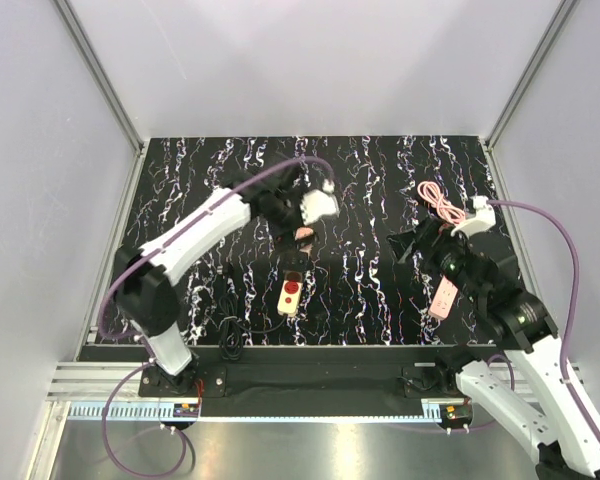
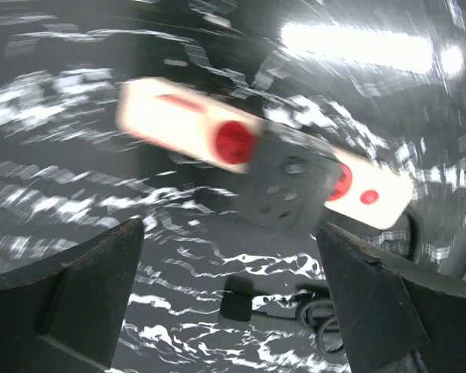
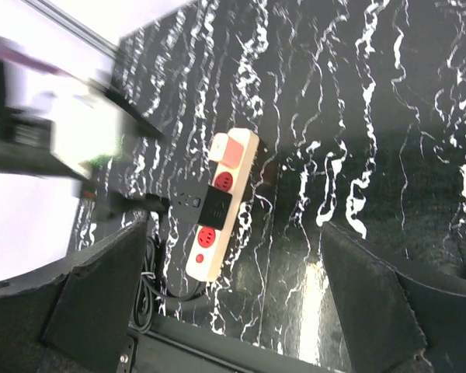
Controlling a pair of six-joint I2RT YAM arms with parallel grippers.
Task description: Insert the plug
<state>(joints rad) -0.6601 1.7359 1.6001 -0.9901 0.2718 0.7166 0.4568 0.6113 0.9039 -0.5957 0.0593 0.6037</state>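
Left tool point(image 2: 229, 231): fingers apart, holding nothing.
Right tool point(image 3: 231, 233): fingers apart, holding nothing.
Plug point(image 2: 291, 183): near, ahead of the left tool, apparently seated mid power strip point(image 2: 171, 128).
Handling: likely light, rigid, smooth; pinch its flat sides.

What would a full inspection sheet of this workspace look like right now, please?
Surface: black, white-veined table.
Job's things: plug sits on the cream power strip at its middle socket, apparently seated.
Clutter: coiled pink cable, far right.
Grippers: left gripper open above the strip; right gripper open, holding nothing.
Cables: black cord bundled near the front edge; purple arm cables.
Surroundings: pale enclosure walls.
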